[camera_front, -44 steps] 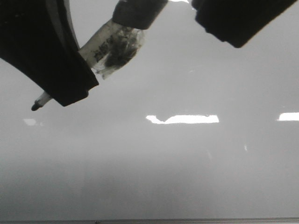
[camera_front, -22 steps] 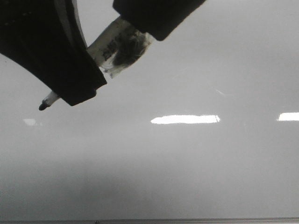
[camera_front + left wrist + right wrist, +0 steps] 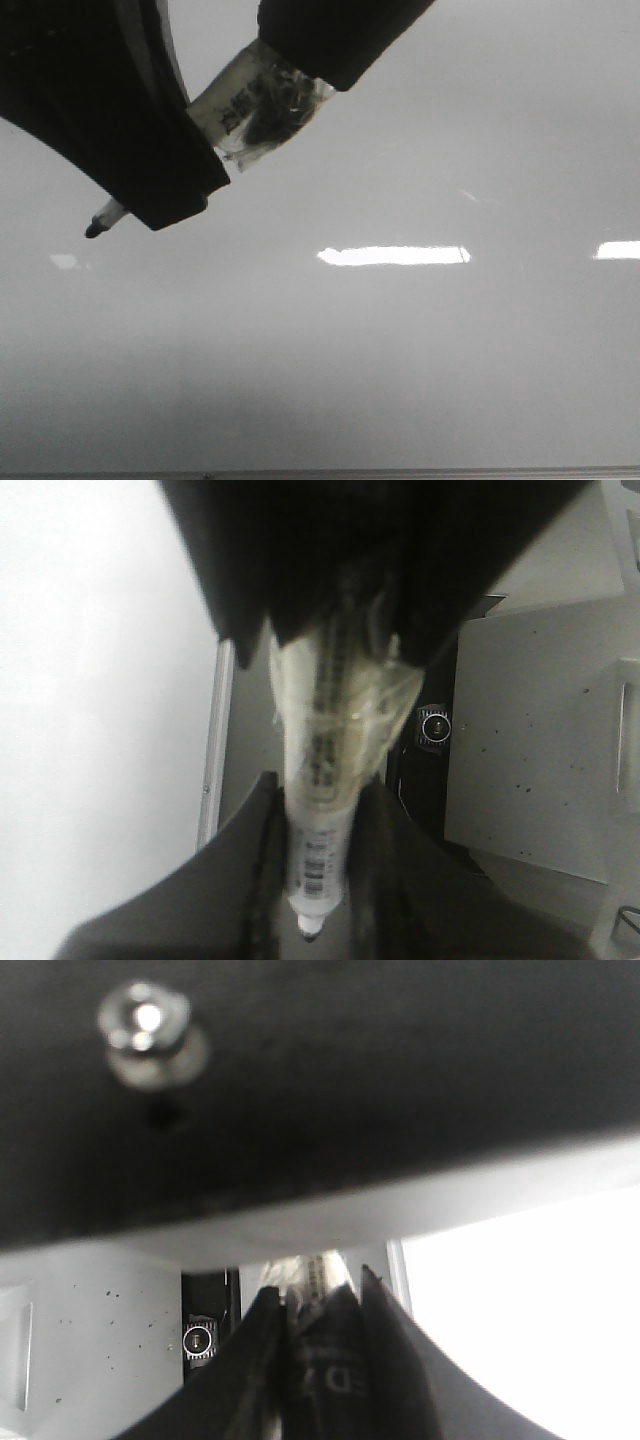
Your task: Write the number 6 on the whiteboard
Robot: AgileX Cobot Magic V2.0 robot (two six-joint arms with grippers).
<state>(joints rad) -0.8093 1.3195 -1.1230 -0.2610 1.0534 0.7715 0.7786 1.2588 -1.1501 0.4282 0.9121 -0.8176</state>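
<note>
Showing in front view only, the marker's tip [image 3: 96, 229] hangs over the whiteboard [image 3: 400, 380].

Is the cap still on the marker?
Off. The marker shows its bare dark tip beyond the left gripper.

The front view is aimed close-up across the whiteboard [image 3: 420, 350], its near edge strip caught low in frame. Both wrist views are pointed down along their fingers, very tight, and the marker [image 3: 318, 810] is shared by all three.
</note>
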